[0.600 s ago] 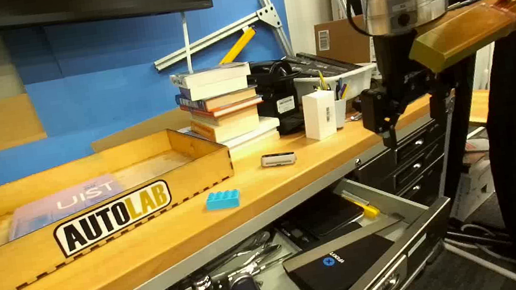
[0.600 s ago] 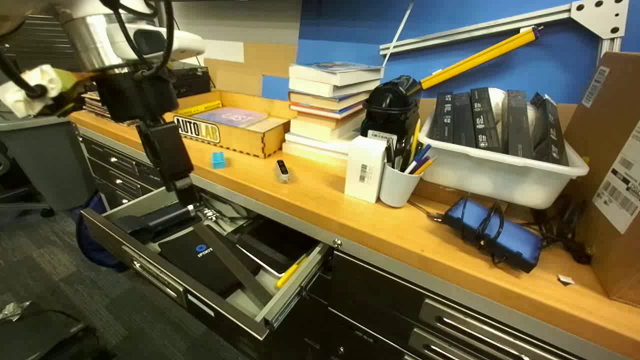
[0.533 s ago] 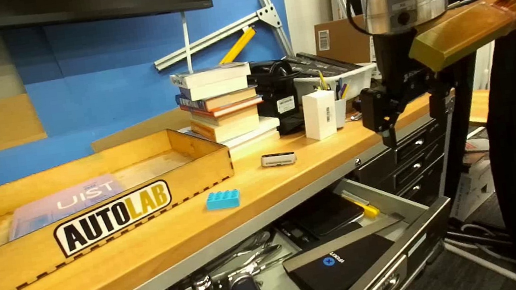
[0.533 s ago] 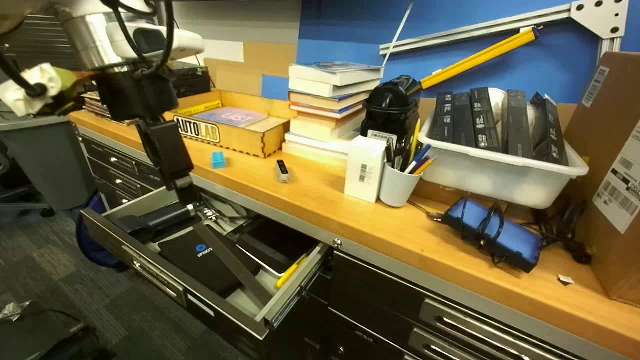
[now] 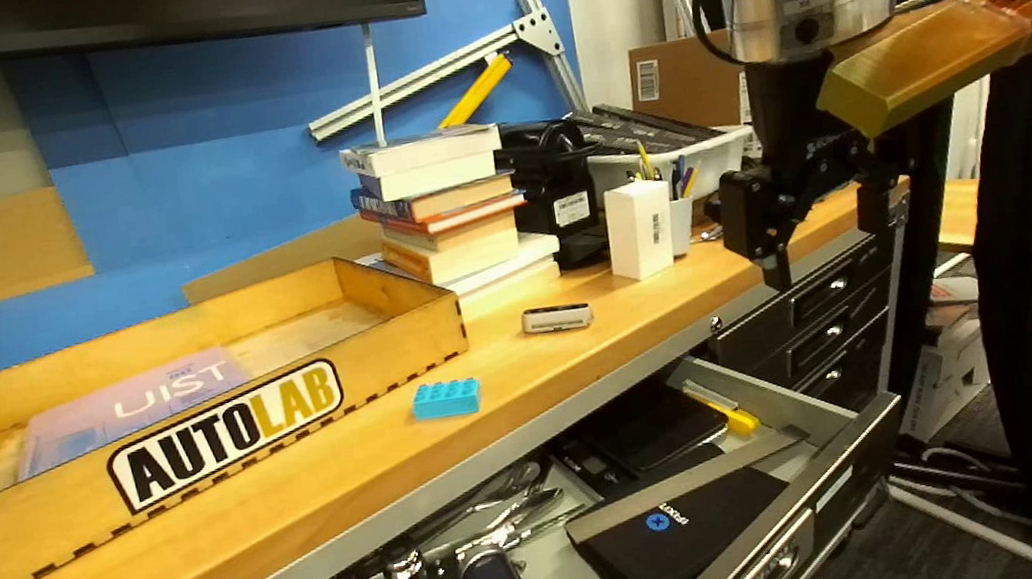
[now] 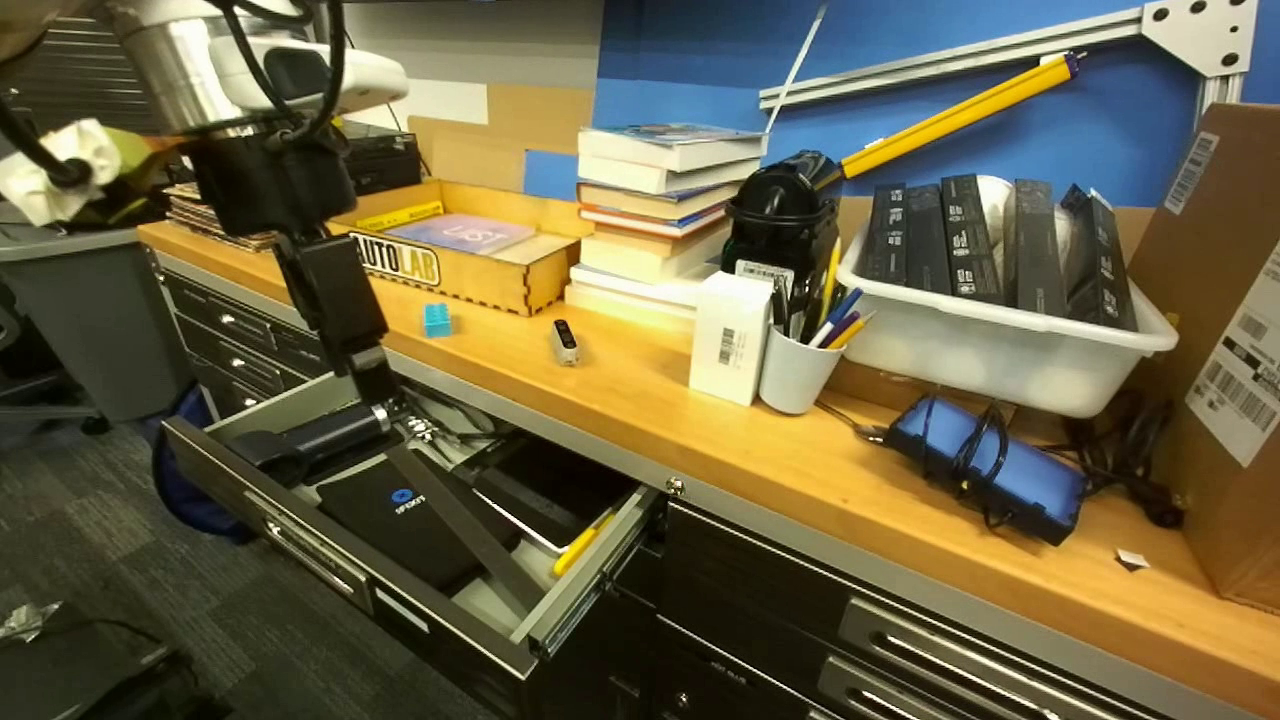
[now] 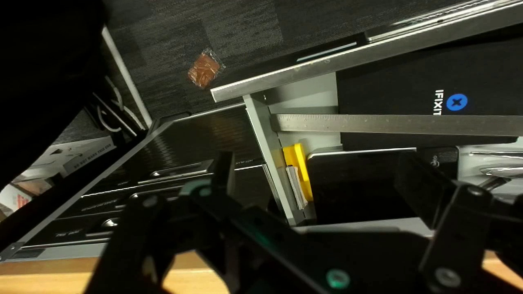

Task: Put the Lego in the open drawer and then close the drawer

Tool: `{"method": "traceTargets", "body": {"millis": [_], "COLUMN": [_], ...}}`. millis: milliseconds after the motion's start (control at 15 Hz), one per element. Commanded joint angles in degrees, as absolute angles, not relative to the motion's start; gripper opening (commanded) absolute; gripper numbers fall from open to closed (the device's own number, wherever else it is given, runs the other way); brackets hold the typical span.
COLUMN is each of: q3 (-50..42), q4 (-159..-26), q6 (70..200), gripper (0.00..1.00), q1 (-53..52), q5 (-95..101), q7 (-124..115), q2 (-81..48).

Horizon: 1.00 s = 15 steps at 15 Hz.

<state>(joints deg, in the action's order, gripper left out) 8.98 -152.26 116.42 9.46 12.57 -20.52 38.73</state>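
The Lego (image 5: 447, 399), a bright cyan-blue brick, lies on the wooden worktop in front of the AUTOLAB tray; it also shows in an exterior view (image 6: 437, 320). It is out of view in the wrist view. The drawer (image 5: 831, 480) is pulled out below the worktop edge, seen in both exterior views (image 6: 345, 545) and the wrist view (image 7: 294, 72). My gripper (image 5: 823, 244) is open and hangs above the drawer, apart from the Lego. In the wrist view its two fingers (image 7: 325, 179) stand wide apart with nothing between them.
The drawer holds a steel ruler (image 7: 392, 123), a black iFixit case (image 7: 408, 94), a yellow tool (image 7: 300, 163) and metal utensils. On the worktop stand the wooden tray (image 5: 403, 346), stacked books (image 5: 454, 207), a white box (image 5: 639, 230) and a small grey-white device (image 5: 557, 318).
My gripper has hardly moved and stays open. The Lego and the drawer have not moved.
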Motion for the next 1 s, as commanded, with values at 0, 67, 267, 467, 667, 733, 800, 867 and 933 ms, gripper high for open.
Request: {"method": "traceTargets", "body": {"millis": [0,67,267,467,667,733,800,867,933], "q3": [8.12,8.12,8.12,7.91,8.09,7.98,7.86,7.44,7.22], "q4": [-152.13,-152.13,-152.12,-147.81,-141.70,-139.47,-136.71,-134.09,-131.54], "q6": [116.16,116.16,116.16,120.41,126.31,127.44,127.69,128.06,127.73], "gripper": [1.00,1.00,1.00,1.00,1.00,1.00,1.00,1.00,1.00], "q1": [8.51,8.51,8.51,8.41,6.32,5.24,3.87,2.27,0.88], "q5": [13.16,13.16,13.16,14.35,13.59,12.93,12.15,10.58,9.03], "q7": [-20.99,-20.99,-20.99,-19.02,-15.40,-13.75,-11.77,-9.57,-7.50], "q2": [38.62,38.62,38.62,33.14,25.13,22.43,19.20,16.01,13.10]}}
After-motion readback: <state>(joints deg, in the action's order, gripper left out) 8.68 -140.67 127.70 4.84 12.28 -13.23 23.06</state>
